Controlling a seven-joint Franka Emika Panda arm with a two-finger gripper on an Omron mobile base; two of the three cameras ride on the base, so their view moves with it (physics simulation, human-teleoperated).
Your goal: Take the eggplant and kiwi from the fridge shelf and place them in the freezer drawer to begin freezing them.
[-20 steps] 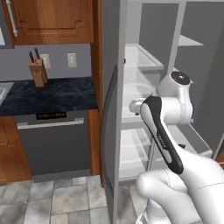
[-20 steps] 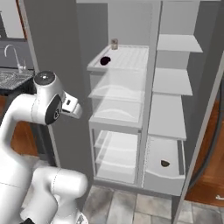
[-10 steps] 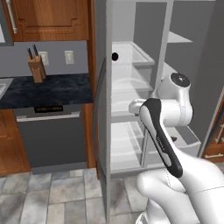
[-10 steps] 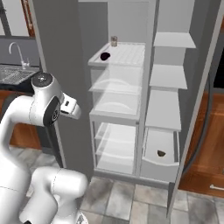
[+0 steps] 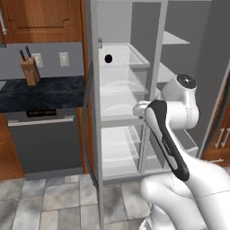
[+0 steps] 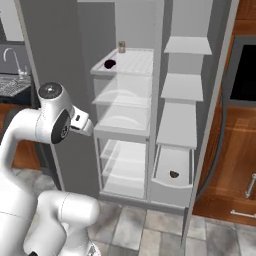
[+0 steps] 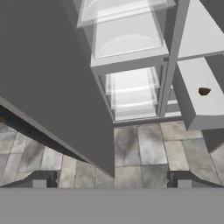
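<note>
the gripper (image 7: 111,179) hangs with its two dark fingertips (image 7: 43,178) spread wide apart and nothing between them, aimed down at the grey tiled floor (image 7: 144,153) in front of the open fridge. just ahead of it and to its left stands the fridge's open grey left door (image 7: 48,74). further ahead and to the right, the freezer drawer (image 6: 172,172) is pulled out, with the kiwi (image 7: 204,91) lying inside it, well apart from the fingers. beyond, straight ahead, are the translucent white bins (image 7: 131,94). farthest and highest, the eggplant (image 6: 109,64) sits near the front left of the fridge shelf (image 6: 132,62), with a small tan jar (image 6: 121,46) at the back of that shelf.
</note>
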